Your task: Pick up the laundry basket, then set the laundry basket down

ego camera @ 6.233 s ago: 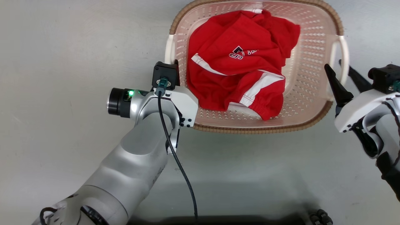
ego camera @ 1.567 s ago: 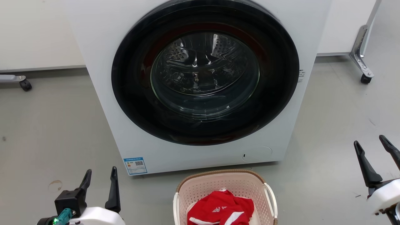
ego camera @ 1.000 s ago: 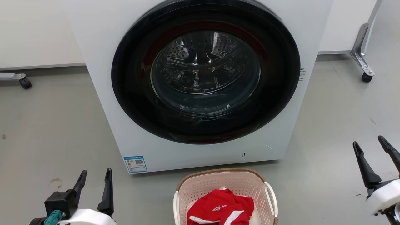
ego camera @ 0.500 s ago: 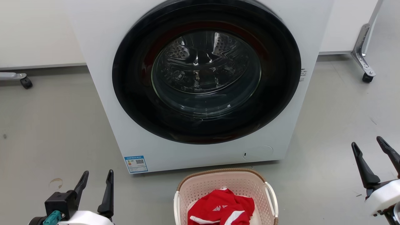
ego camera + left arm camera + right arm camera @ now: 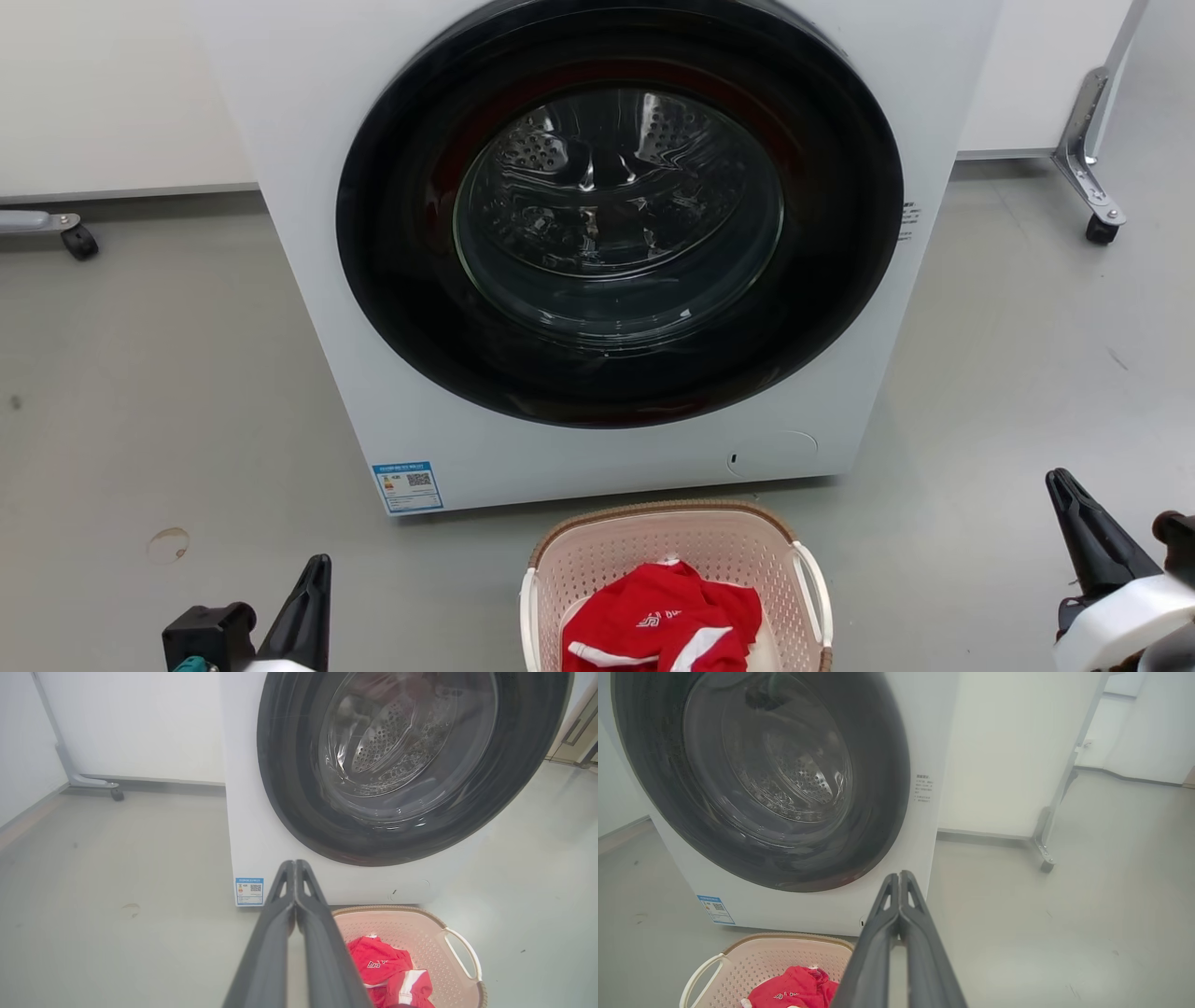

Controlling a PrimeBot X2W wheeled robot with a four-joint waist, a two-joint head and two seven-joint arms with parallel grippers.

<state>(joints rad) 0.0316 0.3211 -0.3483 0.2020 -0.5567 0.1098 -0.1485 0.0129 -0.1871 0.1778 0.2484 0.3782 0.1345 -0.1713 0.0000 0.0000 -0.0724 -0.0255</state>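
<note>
Laundry basket (image 5: 607,560) untouched; both jaws closed, empty.

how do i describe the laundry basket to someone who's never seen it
Find the big white washer with the round dark door. On the grey floor just before it sits the laundry basket: pale pink, perforated, brown woven-look rim, white side handles, a red garment inside.

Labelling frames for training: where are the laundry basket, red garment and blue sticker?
laundry basket (image 5: 663,510): head view, brown far rim.
red garment (image 5: 668,614): head view, middle of the cloth.
blue sticker (image 5: 408,486): head view, label's centre.
</note>
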